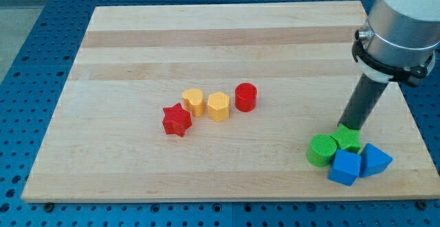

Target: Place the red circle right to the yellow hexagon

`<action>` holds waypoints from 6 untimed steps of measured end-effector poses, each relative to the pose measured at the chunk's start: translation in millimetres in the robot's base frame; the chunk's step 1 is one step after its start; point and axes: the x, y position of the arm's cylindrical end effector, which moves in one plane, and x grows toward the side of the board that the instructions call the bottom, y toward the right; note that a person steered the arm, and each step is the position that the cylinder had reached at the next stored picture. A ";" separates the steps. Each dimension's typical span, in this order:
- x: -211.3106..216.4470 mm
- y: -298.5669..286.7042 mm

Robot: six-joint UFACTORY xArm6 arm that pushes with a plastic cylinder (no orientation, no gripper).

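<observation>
The red circle (245, 96) stands near the board's middle, just right of and slightly above the yellow hexagon (218, 106), with a small gap between them. A second yellow block (193, 102) sits left of the hexagon, and a red star (177, 120) lies further left and lower. My tip (349, 125) is far to the view's right, resting at the top edge of the green star (347, 139), well away from the red circle.
A cluster sits at the lower right: a green cylinder (320, 150), the green star, a blue cube (345, 167) and a blue triangular block (375, 159). The wooden board (227, 27) lies on a blue perforated table.
</observation>
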 end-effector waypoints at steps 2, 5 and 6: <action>-80.1 -86.8; -68.7 -158.9; -49.3 -183.1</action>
